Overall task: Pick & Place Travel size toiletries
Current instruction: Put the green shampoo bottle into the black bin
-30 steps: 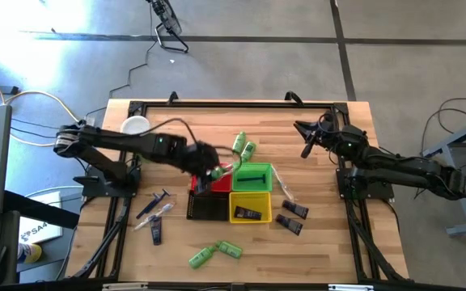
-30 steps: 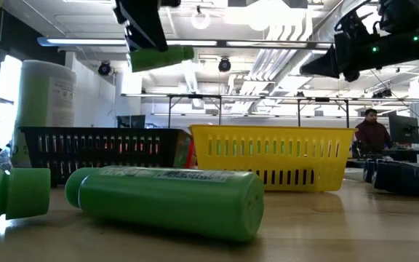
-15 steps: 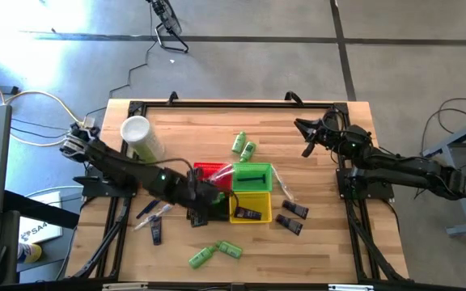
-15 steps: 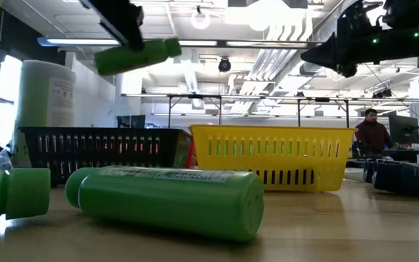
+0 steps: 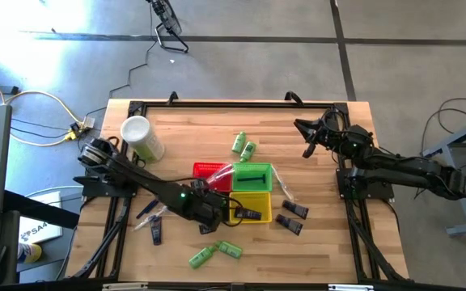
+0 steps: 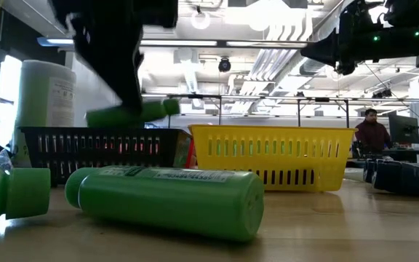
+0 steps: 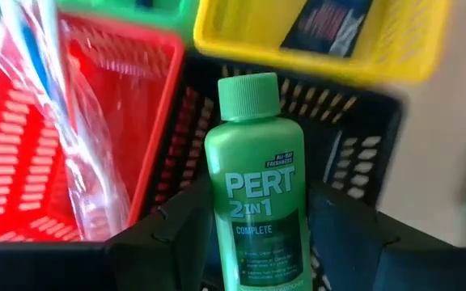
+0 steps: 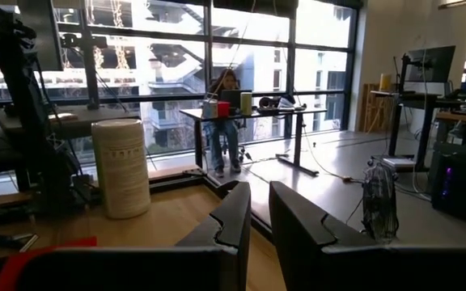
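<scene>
Left gripper [image 7: 257,242], clamped on the green bottle [image 7: 257,194], has dropped to approx. over the black basket [image 7: 354,162], prob. release next.

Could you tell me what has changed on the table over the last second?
The left gripper, shut on a green bottle throughout, swung from over the red basket toward the table's front edge and came down; the bottle now hangs over the black basket. The right gripper, the other baskets, the white cup and the loose bottles stayed where they were.
</scene>
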You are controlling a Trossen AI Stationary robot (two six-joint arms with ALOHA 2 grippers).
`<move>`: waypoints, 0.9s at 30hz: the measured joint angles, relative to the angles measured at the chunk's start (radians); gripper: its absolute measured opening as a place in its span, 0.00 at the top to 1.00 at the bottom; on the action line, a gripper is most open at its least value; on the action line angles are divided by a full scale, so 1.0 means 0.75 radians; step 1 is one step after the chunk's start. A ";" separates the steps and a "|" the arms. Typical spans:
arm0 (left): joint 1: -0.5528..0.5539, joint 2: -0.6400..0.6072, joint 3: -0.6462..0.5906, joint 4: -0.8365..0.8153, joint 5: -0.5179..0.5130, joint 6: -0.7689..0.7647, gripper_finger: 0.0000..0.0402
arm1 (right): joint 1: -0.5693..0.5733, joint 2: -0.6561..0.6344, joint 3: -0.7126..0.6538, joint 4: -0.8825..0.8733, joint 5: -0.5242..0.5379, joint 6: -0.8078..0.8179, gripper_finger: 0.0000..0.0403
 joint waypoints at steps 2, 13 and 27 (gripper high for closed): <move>0.000 0.031 -0.001 0.000 0.005 -0.021 0.55 | 0.000 0.000 0.000 0.007 0.003 -0.012 0.90; 0.000 0.155 0.000 -0.014 0.045 -0.061 0.55 | 0.000 -0.001 -0.001 0.053 0.003 -0.036 0.90; 0.001 0.160 0.000 -0.008 0.080 -0.043 0.55 | 0.000 0.000 -0.001 0.044 0.002 -0.035 0.90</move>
